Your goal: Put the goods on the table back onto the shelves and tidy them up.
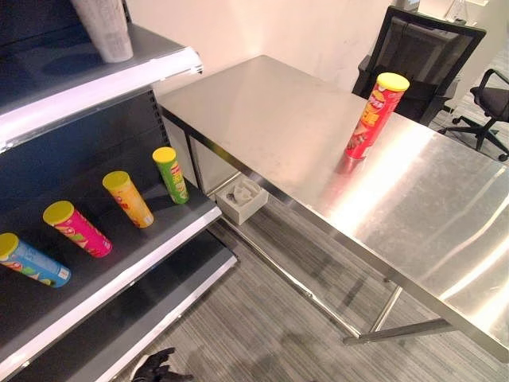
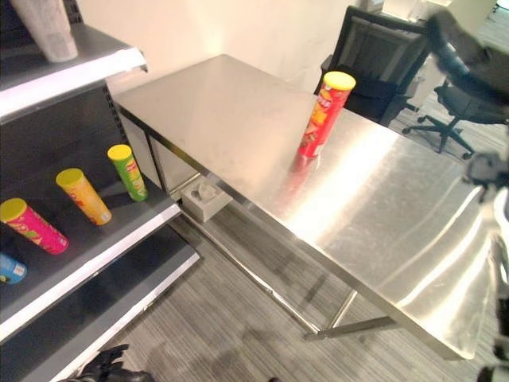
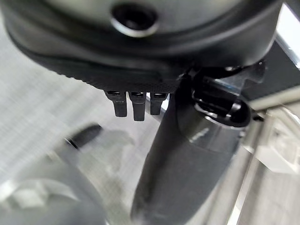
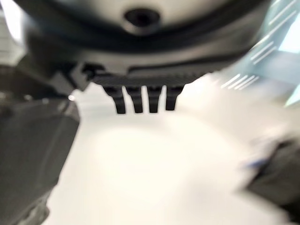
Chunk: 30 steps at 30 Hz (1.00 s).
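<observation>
Red can (image 1: 375, 115) standing upright on table (image 1: 262, 111), waiting for shelf (image 1: 111, 263); left hand (image 1: 155, 368) hanging low, empty, fingers relaxed; right hand's (image 4: 140, 101) fingers extended, holding nothing

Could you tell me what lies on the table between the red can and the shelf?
Nothing: in the left eye view, the table is bare steel from the red can to the shelf.

Red can (image 1: 374, 116) with yellow lid, silver table (image 1: 262, 111), grey striped floor (image 1: 254, 326).
</observation>
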{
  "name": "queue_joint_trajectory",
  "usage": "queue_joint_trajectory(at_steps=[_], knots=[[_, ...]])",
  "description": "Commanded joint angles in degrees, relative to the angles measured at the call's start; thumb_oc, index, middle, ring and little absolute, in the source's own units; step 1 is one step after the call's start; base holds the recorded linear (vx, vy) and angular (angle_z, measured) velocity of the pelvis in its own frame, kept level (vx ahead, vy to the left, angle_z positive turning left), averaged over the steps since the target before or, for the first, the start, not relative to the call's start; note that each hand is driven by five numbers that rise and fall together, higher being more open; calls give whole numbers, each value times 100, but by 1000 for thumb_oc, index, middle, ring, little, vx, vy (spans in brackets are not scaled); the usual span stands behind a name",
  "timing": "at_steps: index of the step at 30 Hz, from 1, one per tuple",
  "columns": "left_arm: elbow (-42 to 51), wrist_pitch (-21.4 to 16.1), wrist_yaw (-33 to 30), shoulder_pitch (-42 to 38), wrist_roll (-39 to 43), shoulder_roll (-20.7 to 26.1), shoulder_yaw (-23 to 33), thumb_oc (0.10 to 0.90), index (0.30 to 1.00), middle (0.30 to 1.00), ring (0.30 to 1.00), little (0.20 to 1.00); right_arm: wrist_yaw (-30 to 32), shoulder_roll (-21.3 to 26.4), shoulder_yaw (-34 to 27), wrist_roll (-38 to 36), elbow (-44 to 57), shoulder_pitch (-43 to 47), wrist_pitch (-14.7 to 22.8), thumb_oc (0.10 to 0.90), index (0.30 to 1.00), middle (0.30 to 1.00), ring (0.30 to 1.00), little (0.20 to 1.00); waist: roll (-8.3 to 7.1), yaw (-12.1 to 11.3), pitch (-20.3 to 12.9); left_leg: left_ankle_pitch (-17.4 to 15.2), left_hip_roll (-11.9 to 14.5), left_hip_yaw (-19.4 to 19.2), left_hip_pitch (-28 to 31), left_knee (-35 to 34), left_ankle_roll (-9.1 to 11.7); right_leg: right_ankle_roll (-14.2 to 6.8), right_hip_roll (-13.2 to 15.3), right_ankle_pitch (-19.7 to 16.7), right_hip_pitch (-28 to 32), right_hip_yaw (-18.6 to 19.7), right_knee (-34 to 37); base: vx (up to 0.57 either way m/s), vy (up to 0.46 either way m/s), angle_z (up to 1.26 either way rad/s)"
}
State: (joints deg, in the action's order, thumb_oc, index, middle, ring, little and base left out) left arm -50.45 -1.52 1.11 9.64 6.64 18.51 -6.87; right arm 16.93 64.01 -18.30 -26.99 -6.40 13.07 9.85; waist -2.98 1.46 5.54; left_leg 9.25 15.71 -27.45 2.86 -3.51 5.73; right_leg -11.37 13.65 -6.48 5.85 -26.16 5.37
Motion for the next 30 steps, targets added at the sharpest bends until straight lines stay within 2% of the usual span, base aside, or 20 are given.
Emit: queue_joint_trajectory(at_steps=[1,4,5,6,7,8,9,10,12,15,17,19,23,26,28,29,30], knots=[[256,-145,43,-381,-2,759,-122,800,900,900,900,900,-47,74,-483,44,611,541,470,800,900,900,900,900,-391,-151,-81,-714,148,499,263,18,411,-68,-308,424,-129,458,-37,67,-411,13],[376,-126,56,-426,79,748,-107,800,900,900,900,900,-134,52,-388,-39,639,528,472,800,900,900,900,900,-320,-116,66,-665,449,718,33,666,469,201,-659,699,-37,547,-37,0,-283,6],[390,-122,49,-436,91,738,-124,800,900,900,900,900,-155,15,-353,-90,662,573,504,800,900,900,900,900,-312,-141,104,-633,465,802,-35,841,455,249,-698,744,-6,566,-37,-79,-235,-1],[405,-132,36,-449,89,738,-145,800,900,900,900,900,-137,-36,-263,-98,633,651,524,800,900,900,900,900,-313,-188,178,-449,468,876,-195,1110,412,357,-727,708,-24,482,-37,-96,-199,-2],[458,-154,23,-449,131,743,-154,800,900,900,900,900,-163,-41,-123,-108,619,759,510,800,900,900,900,900,-331,-282,260,-434,360,1233,-396,1386,342,402,-745,723,-28,524,-37,-117,-187,-5],[477,-171,2,-432,168,724,-153,800,900,900,900,900,-188,-38,21,-123,595,893,500,800,900,900,900,900,-356,-375,329,-589,105,1615,-628,1502,250,429,-748,720,-32,565,-37,-46,-103,-20],[476,-172,2,-431,169,719,-144,800,900,900,900,900,-188,-33,49,-124,581,926,503,800,900,900,900,900,-356,-347,326,-612,98,1636,-659,1541,240,422,-739,723,-33,548,-37,-1,-111,-23],[488,-174,-9,-401,217,663,-169,800,900,900,900,900,-245,-41,360,-232,436,1219,478,800,900,900,900,900,-409,-505,370,-898,-475,1977,-905,1363,102,424,-754,715,8,608,-37,63,-59,-41],[435,-156,6,-421,199,617,-210,800,900,900,900,900,-268,-79,550,-255,294,1348,442,800,900,900,900,900,-368,-562,340,-829,-717,1964,-954,1074,52,403,-782,702,18,632,-37,91,-10,-33],[359,-173,-6,-457,115,584,-323,800,900,900,900,900,-258,-185,776,-280,154,1549,469,800,900,900,900,900,-294,-733,346,-550,-1167,2134,-1418,851,11,399,-875,754,89,761,-37,76,37,-38],[349,-178,-32,-436,122,558,-354,800,900,900,900,900,-245,-247,990,-264,79,1757,478,800,900,900,900,900,-204,-779,323,-527,-1263,2258,-1351,649,-17,384,-939,803,104,884,-37,111,71,-46],[292,-173,-43,-456,85,518,-386,800,900,900,900,900,-228,-293,1076,-157,40,1806,412,800,900,900,900,900,-153,-731,235,-506,-1329,2353,-1029,285,-80,378,-943,829,169,931,-37,165,113,-15],[92,-173,-83,-428,22,446,-374,800,900,900,900,900,-179,-370,957,74,94,1727,383,800,900,900,900,900,-123,-643,36,-561,-1439,2305,-596,-41,-176,327,-795,904,328,1000,-87,187,149,-8],[-7,-171,-111,-375,-50,456,-347,800,900,900,900,900,-34,-362,952,313,47,1893,379,800,900,900,900,900,-71,-689,76,-728,-1524,2159,-298,-90,-376,200,-505,1006,-52,1182,-1151,117,198,-38],[-40,-163,-112,-368,-105,521,-334,800,900,900,900,900,97,-293,873,455,66,2013,419,800,900,900,900,900,21,-624,287,-784,-1511,2122,-120,-125,-545,29,-297,715,-738,1326,-2553,46,157,-66],[-33,-173,-125,-342,-133,545,-324,800,900,900,900,900,89,-321,820,392,60,1987,449,800,900,900,900,900,18,-635,287,-835,-1510,2101,-101,-138,-542,23,-155,708,-840,1330,-2590,69,-18,-31],[-4,-184,-108,-345,-146,577,-312,800,900,900,900,900,2,-289,832,271,-11,1953,452,800,900,900,900,900,-4,-675,267,-902,-1446,2135,-69,-149,-475,61,34,710,-905,1245,-2212,106,-121,-22]])
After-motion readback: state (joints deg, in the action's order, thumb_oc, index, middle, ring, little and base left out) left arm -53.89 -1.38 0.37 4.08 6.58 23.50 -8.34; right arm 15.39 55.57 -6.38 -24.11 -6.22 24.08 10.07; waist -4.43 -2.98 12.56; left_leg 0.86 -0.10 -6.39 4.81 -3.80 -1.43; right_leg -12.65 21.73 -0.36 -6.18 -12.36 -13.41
